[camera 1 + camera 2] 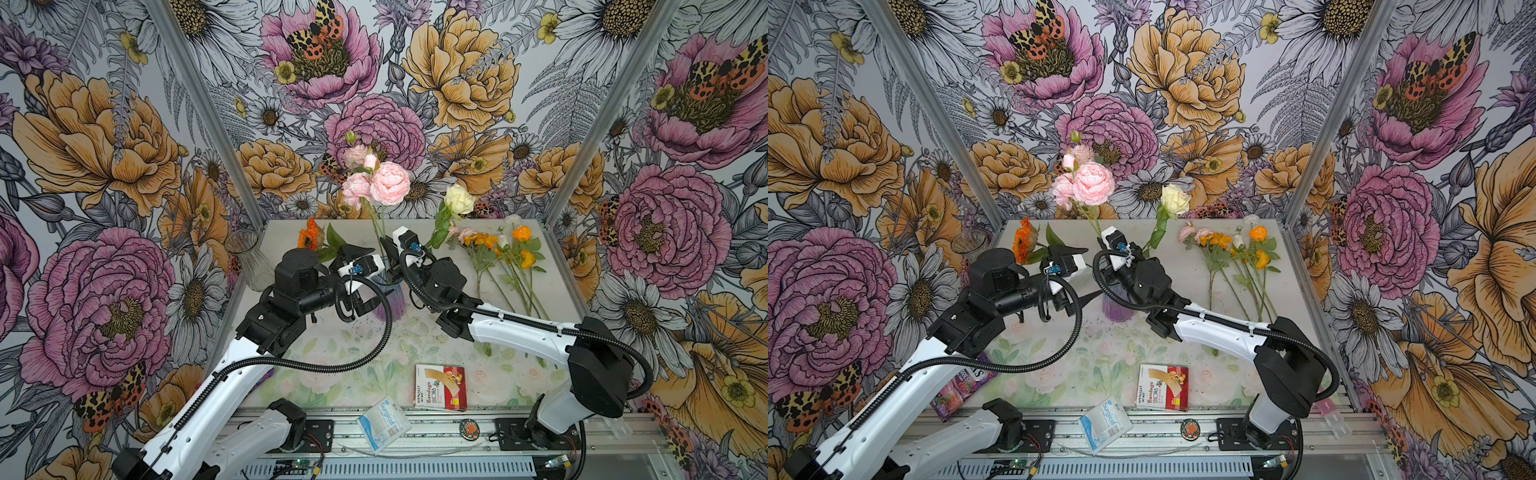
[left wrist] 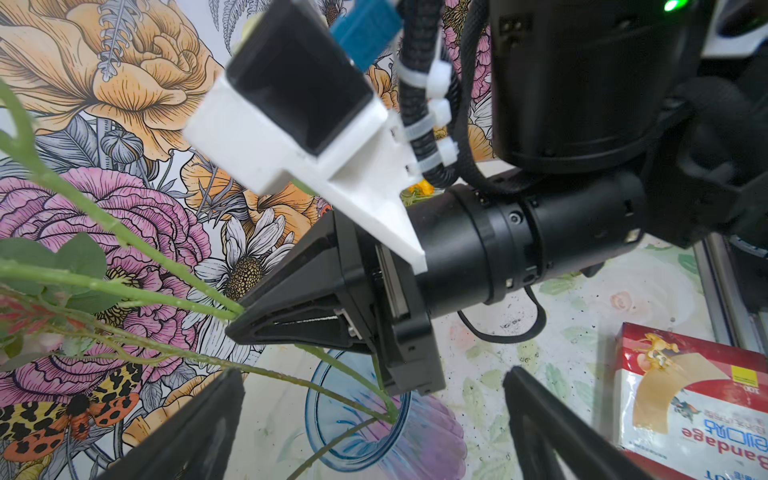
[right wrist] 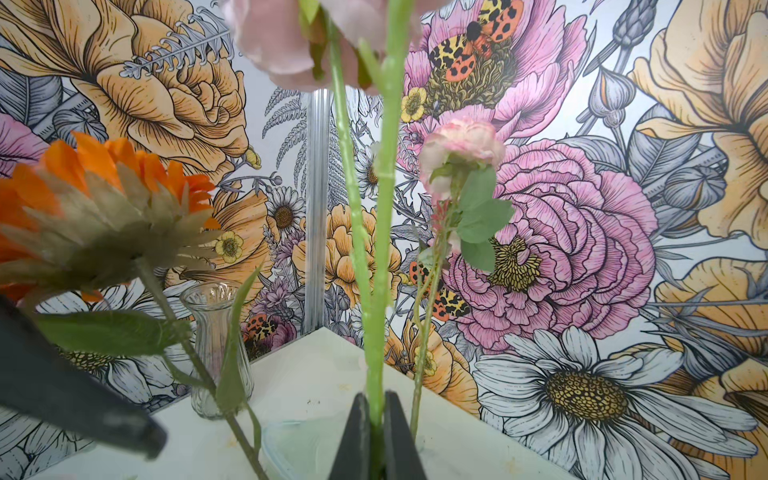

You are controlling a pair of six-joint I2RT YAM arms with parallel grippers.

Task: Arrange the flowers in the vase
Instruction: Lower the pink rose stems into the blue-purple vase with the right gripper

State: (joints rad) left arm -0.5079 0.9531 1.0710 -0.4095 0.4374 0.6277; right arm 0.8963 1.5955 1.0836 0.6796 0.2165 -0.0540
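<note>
The right gripper has its fingers pinching a green flower stem just above the blue glass vase, where other stems already stand. The left gripper hangs beside the vase, fingers spread wide. More loose flowers lie on the counter.

Glossy tinted glass vase; glossy cardboard bandage box; flowers: smooth plastic stems, possibly cloth petals

A red bandage box lies near a blue-white surgical packet.
</note>
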